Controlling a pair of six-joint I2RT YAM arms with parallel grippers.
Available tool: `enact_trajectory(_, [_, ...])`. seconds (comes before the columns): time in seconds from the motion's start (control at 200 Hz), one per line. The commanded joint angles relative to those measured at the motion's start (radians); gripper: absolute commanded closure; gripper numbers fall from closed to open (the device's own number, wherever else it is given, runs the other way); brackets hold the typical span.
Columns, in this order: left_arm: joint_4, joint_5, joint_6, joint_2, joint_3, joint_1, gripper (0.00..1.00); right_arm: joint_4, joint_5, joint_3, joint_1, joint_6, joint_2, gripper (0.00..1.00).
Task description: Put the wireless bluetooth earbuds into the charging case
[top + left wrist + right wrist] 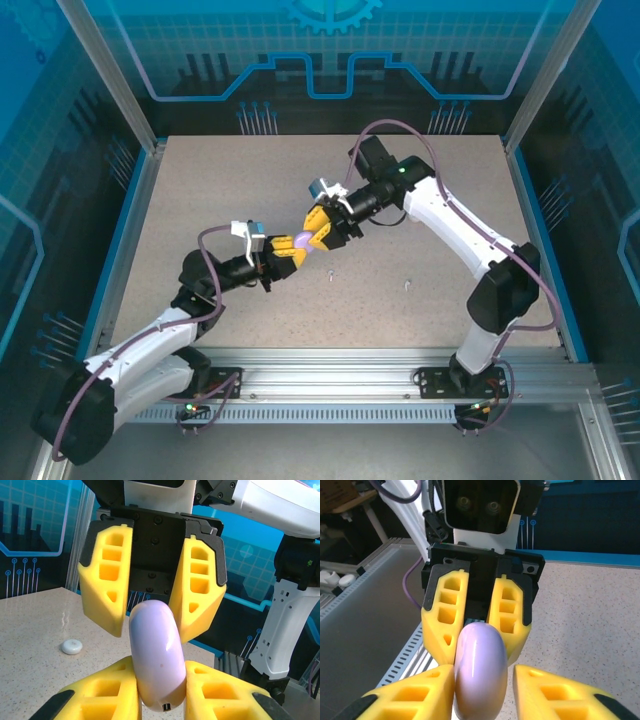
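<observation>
A pale purple charging case (304, 241) hangs in the air above the middle of the table, lid closed. My left gripper (292, 250) is shut on its lower end (155, 655), port facing down. From the opposite side my right gripper (322, 236) straddles the upper end (480, 670), still open: its left finger (427, 690) touches the case, while a narrow gap stays at the other finger. Two tiny pale earbuds (329, 279) (407, 287) lie on the table in front of the arms. A small white round piece (71, 646) rests on the tabletop.
The speckled beige table (200, 200) is walled by blue panels on three sides. An aluminium rail (350, 365) carrying both arm bases runs along the near edge. The right arm's white links (280, 630) stand well to the right of the case.
</observation>
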Motion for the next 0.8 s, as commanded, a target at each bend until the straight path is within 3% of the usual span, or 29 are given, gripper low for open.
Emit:
enact_trajectory(0.0, [0.036, 0.029, 0.021, 0.004, 0.032, -0.011, 0.77, -0.075, -0.049, 0.036, 0.004, -0.047, 0.023, 0.72])
enact_trajectory(0.26, [0.028, 0.026, 0.038, 0.013, 0.035, -0.01, 0.75, -0.1, -0.032, 0.041, 0.006, -0.069, 0.022, 0.86])
enact_trajectory(0.39, [-0.036, 0.004, 0.072, 0.002, 0.041, -0.012, 0.57, -0.104, 0.015, 0.038, 0.008, -0.059, 0.006, 0.92])
enact_trajectory(0.455, [-0.134, -0.016, 0.116, -0.021, 0.054, -0.011, 0.36, -0.104, 0.061, 0.028, 0.008, -0.05, -0.011, 0.92])
enact_trajectory(0.795, [-0.709, -0.013, 0.486, -0.106, 0.185, -0.012, 0.34, -0.033, 0.469, -0.099, 0.064, -0.02, -0.158, 0.93])
